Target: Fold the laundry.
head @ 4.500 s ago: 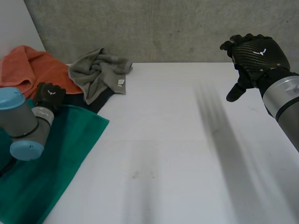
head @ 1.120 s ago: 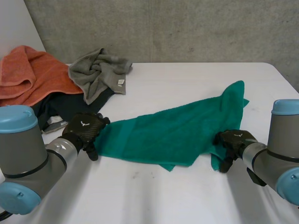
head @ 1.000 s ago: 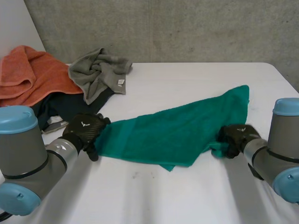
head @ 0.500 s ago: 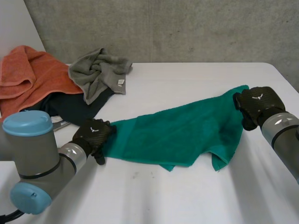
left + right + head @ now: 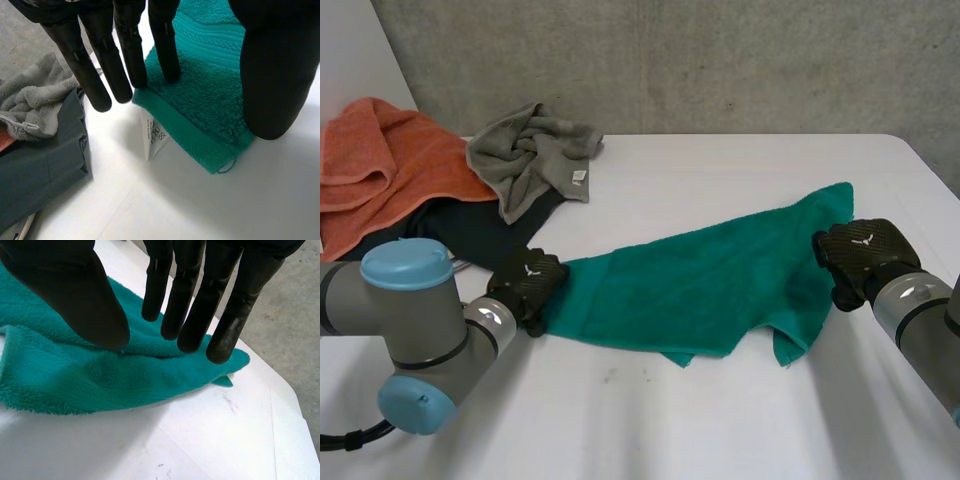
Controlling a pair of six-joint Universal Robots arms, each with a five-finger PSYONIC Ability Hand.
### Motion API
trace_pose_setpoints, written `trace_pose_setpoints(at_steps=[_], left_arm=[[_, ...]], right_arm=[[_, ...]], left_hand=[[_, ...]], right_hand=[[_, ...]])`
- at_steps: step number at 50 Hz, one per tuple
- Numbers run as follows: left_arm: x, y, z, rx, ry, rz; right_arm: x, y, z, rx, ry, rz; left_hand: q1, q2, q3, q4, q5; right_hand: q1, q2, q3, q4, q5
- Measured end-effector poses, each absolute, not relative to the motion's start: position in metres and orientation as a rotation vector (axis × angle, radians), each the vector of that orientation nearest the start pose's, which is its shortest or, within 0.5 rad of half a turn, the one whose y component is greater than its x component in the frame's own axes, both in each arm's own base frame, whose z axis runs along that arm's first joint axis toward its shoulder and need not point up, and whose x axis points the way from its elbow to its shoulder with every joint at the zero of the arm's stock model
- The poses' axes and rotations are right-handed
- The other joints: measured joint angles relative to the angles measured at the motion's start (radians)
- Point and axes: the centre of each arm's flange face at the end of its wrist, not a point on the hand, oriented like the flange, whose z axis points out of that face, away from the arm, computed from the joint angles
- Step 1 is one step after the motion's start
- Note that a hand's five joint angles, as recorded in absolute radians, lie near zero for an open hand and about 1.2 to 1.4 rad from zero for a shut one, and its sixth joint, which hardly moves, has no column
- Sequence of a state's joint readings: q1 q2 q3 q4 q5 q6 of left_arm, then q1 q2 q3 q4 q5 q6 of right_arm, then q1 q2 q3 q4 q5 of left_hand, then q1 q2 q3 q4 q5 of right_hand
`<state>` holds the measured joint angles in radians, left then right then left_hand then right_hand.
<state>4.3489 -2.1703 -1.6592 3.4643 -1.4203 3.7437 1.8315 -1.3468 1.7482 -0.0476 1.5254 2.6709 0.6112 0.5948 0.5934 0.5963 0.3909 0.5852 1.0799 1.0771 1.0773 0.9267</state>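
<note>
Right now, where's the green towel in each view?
Head view: towel across the middle of the table.
Left wrist view: its labelled corner under the left robot hand.
Right wrist view: its other end under the right robot hand.
Shared landmark: the white table.

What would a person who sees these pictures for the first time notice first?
The green towel lies rumpled across the middle of the white table, with the left hand at its left corner and the right hand at its right edge, both with straight fingers. At the table's far left corner lies a heap: an orange towel, a crumpled grey towel and a dark cloth.
</note>
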Motion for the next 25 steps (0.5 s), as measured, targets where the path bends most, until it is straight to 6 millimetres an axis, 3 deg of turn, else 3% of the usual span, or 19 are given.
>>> trace_pose_setpoints(at_steps=[5,7,15,18,22,25], left_arm=[[-0.264,-0.285,0.108,1.310,2.203,-1.796],[-0.265,-0.287,0.110,1.305,2.194,-1.810],[-0.268,-0.292,0.110,1.300,2.187,-1.824],[-0.269,-0.294,0.106,1.302,2.193,-1.816],[-0.269,-0.296,0.104,1.297,2.197,-1.809],[-0.268,-0.297,0.105,1.288,2.199,-1.813]], right_arm=[[0.209,-0.261,0.192,-0.988,2.463,-1.831],[0.209,-0.260,0.191,-0.989,2.465,-1.827],[0.209,-0.258,0.188,-0.993,2.477,-1.805],[0.208,-0.256,0.186,-0.995,2.484,-1.793],[0.207,-0.254,0.185,-0.983,2.502,-1.770],[0.207,-0.251,0.184,-0.953,2.522,-1.732]], left_hand=[[0.228,0.232,0.234,0.234,0.087],[0.326,0.331,0.329,0.329,0.278],[0.524,0.564,0.558,0.566,0.575],[0.524,0.596,0.591,0.598,0.584],[0.524,0.598,0.592,0.598,0.584],[0.524,0.598,0.592,0.598,0.584]], right_hand=[[0.000,0.000,0.000,0.000,0.000],[0.000,0.000,0.000,0.000,0.000],[0.000,-0.013,-0.011,-0.011,-0.011],[0.000,-0.039,-0.036,-0.035,-0.034],[-0.038,-0.400,-0.387,-0.385,-0.393],[-0.232,-0.676,-0.672,-0.665,-0.686]])
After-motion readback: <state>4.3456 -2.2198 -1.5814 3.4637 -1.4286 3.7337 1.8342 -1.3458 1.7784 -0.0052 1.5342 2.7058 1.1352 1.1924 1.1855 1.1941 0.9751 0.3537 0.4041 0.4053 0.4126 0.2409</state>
